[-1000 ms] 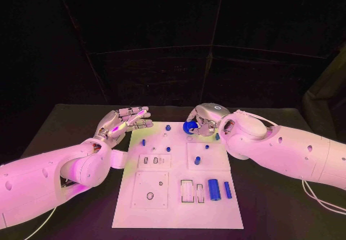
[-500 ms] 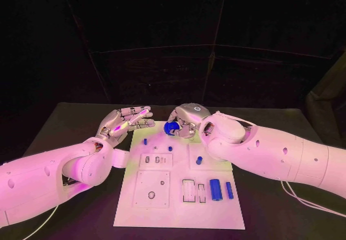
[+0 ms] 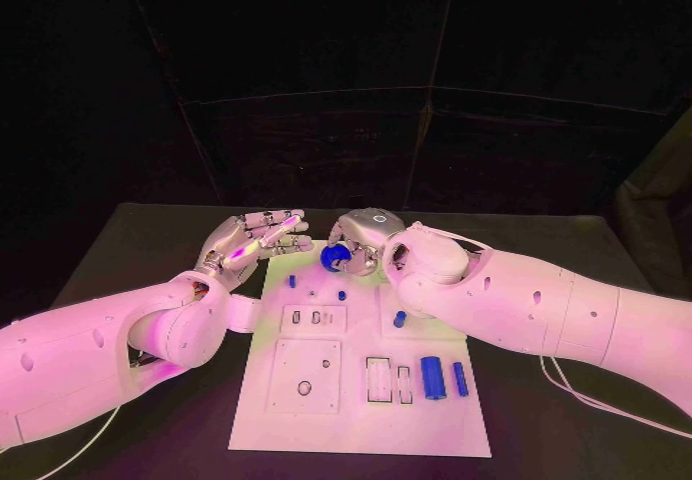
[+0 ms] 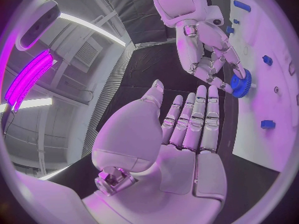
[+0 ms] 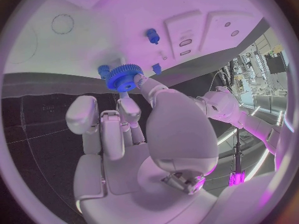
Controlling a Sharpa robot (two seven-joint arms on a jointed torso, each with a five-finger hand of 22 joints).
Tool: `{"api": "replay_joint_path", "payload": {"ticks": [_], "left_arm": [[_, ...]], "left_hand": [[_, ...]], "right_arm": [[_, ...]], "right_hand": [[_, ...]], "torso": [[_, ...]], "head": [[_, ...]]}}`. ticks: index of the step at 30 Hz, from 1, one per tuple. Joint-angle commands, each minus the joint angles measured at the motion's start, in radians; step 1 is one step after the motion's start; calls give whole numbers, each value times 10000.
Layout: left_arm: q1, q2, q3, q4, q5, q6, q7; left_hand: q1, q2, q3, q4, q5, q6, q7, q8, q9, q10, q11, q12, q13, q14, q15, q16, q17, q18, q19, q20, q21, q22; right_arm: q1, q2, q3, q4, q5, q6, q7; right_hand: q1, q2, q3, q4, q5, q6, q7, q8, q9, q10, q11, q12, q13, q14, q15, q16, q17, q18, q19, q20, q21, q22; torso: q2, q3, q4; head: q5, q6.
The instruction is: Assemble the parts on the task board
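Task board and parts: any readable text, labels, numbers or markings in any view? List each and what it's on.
None readable.
The task board carries outlined recesses and holes, no print.
The blue gear held by the right hand has teeth only, no marking.
The left hand and both arms show no legible label.

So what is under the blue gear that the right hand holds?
The blue gear, held by the right hand, hangs over the far end of the white board. In the right wrist view a blue peg stands just beside it. The spot directly under the gear is covered.
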Motion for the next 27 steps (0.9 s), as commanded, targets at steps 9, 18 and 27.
{"api": "replay_joint_path", "payload": {"ticks": [9,18,27], "left_arm": [[22,48,10,-18,7,25,186],[22,72,10,-46,7,38,182],[22,73,10,-55,7,54,162]], "left_hand": [[-18,107,-12,-48,-29,24,472,-59,-4,-89,2,-51,-10,58,26,-42,-10,114,74,-8,-46,-16],[-21,109,-12,-55,-29,42,471,-57,-1,-80,0,-49,-7,53,28,-52,-12,113,74,-7,-56,-18],[-21,109,-12,-55,-29,42,471,-57,-1,-80,0,-49,-7,53,28,-52,-12,113,74,-7,-56,-18]], "right_arm": [[-26,250,-18,-258,-98,791,68],[-43,325,-33,-379,-148,780,-51],[-46,326,-37,-439,-228,683,-112]], "right_hand": [[-422,-149,-91,-8,43,398,-111,-60,425,-61,50,-234,-153,680,-40,-47,897,-137,85,33,42,-8],[-547,-198,-180,1,69,324,-87,-115,414,-79,71,-270,-171,681,-23,-48,903,-135,80,49,33,-20],[-837,-374,-541,89,-212,-718,138,-720,361,-245,274,-529,-350,682,141,-46,933,-137,57,182,4,-59]], "torso": [[-1,2,-3],[-1,5,-10],[-4,5,-12]], "head": [[36,-51],[48,-76],[34,-88]]}}
